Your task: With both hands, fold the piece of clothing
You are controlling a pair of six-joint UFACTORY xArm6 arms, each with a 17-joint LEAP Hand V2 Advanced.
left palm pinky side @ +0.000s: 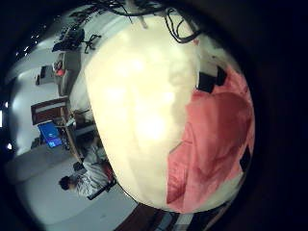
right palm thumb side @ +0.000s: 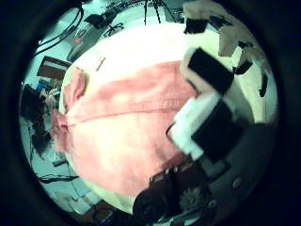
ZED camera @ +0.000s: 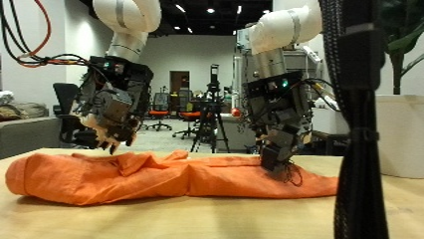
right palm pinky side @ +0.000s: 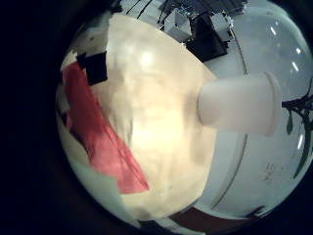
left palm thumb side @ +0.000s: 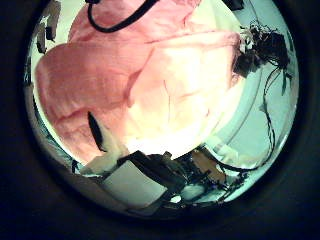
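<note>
An orange garment point(ZED camera: 172, 176) is seen lying on a pale wooden worktop point(ZED camera: 199, 219), bunched into a long, low, wrinkled roll. Its long axis runs across the worktop from beneath the left hand point(ZED camera: 111, 105) to just past the right hand point(ZED camera: 281, 118), side to side before the camera. The end below the left hand is rounded and thicker; the other end is flatter and thinner.

Both arms are seen hanging down from above. The left hand is held just above the thick end, its fingers curled loosely downward and not closed on anything; no contact with the cloth can be made out. The right hand is lowered onto the thin end, its fingertips point(ZED camera: 283, 161) pointing down and touching the cloth. Whether cloth is pinched between them cannot be told.

In the palm views the garment is shown close up and creased on the worktop, filling much of the left thumb-side view point(left palm thumb side: 150, 80). A white plant pot point(right palm pinky side: 240, 104) is seen standing on the worktop apart from the garment.
</note>
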